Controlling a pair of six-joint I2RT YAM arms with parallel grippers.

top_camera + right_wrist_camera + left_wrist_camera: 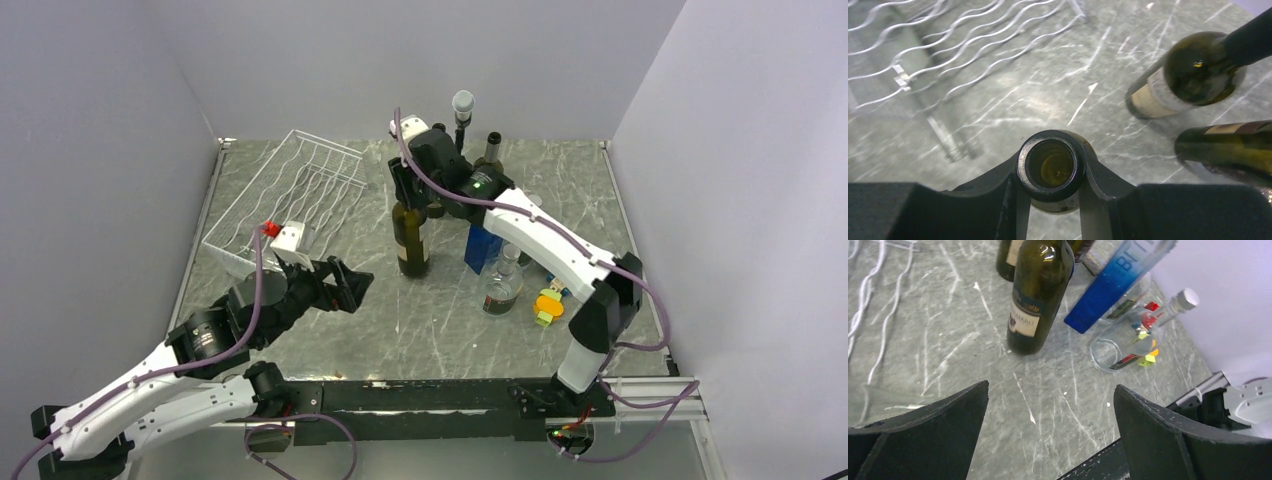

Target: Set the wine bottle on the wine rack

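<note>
Nearest the arm bases, the left gripper [1050, 392] hangs released, its black fingers spread wide with nothing between them. It is well above the grey marbled tabletop [440, 330], and the task's bottle is ahead of it and a little to its right.

Further out, the right gripper [1051, 172] is clenched on the neck of the dark green glass wine bottle [411, 245], just under the lip. The wrist view looks straight down into the uncorked mouth, with a finger pressed on either side. The bottle is upright directly beneath this gripper. Its base looks to be on the tabletop, though I cannot tell for sure that it has not lifted.

As a judgement, the bottle is rigid, smooth and breakable, and the thick glass gives it some weight even if it is near empty. The neck is a sound place to hold, since the raised lip stops it sliding down through the fingers. All the weight hangs below that hold, though, so the body may swing or twist once tilted to lie flat. The free left gripper could steady the wide lower body.

Beyond the right gripper and to its left sits the white wire wine rack [300, 185], its wavy channels bare and well apart from the bottle. To the gripper's right are a green bottle with a cream label [1168, 82] and another dark bottle [1233, 150], near enough to be knocked during a swing
</note>
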